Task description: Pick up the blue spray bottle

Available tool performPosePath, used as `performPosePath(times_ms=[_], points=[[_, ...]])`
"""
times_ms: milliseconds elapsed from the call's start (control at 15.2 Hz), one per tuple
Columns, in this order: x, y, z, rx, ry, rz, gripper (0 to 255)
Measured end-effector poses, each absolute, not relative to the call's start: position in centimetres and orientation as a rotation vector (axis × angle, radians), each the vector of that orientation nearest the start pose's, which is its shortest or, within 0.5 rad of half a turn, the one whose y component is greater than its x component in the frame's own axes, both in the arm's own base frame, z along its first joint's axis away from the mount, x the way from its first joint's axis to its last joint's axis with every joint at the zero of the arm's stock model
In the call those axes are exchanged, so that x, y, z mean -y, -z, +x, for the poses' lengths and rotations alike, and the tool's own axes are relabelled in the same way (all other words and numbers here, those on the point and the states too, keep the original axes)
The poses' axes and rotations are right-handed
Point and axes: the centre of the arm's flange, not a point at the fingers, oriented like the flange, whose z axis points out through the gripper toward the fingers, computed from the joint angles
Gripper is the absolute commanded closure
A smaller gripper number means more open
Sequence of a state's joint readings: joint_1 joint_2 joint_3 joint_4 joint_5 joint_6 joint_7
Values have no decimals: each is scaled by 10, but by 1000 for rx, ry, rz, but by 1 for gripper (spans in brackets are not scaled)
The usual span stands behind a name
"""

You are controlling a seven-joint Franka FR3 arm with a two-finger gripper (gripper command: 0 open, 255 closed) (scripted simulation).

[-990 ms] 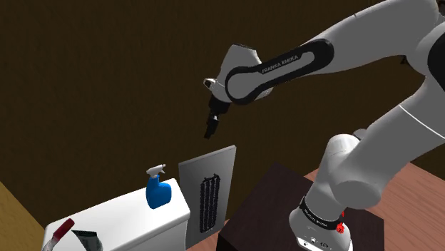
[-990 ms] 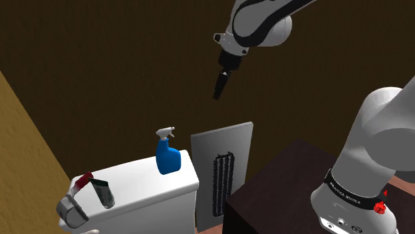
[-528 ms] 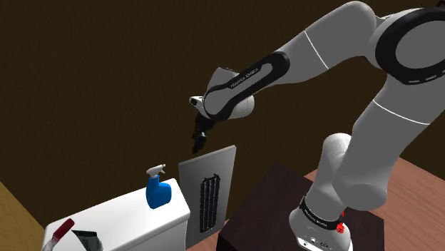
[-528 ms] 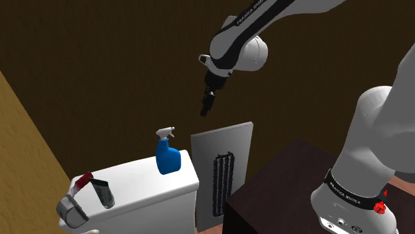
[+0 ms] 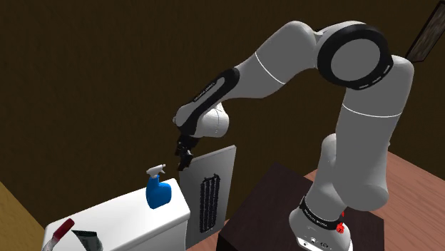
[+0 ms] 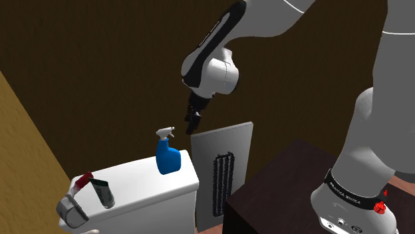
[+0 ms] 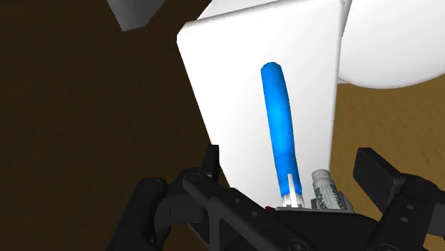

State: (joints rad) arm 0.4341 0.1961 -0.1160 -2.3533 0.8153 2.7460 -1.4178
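While the fingers (image 7: pixel 372 170) are spread apart with nothing clasped, the gripper (image 5: pixel 182 158) is positioned near the blue spray bottle (image 5: pixel 158 192), slightly higher than its nozzle and not touching. The bottle is stood upright on the white tank (image 5: pixel 107 217), beside the grey vented panel (image 5: pixel 214 171).

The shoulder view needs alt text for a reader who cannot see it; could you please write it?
A white arm reaches down from its dark stand, its black jaws just above and to the right of a blue spray bottle. The bottle stands upright on a white tank, beside a grey panel.
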Motion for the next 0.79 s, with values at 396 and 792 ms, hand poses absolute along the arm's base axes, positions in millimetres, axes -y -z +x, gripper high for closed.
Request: performPosePath(times_ms=[396,792], points=[[-178,-201,526,1562,543,-2372,0],[-194,-160,534,1610,553,-2319,0]])
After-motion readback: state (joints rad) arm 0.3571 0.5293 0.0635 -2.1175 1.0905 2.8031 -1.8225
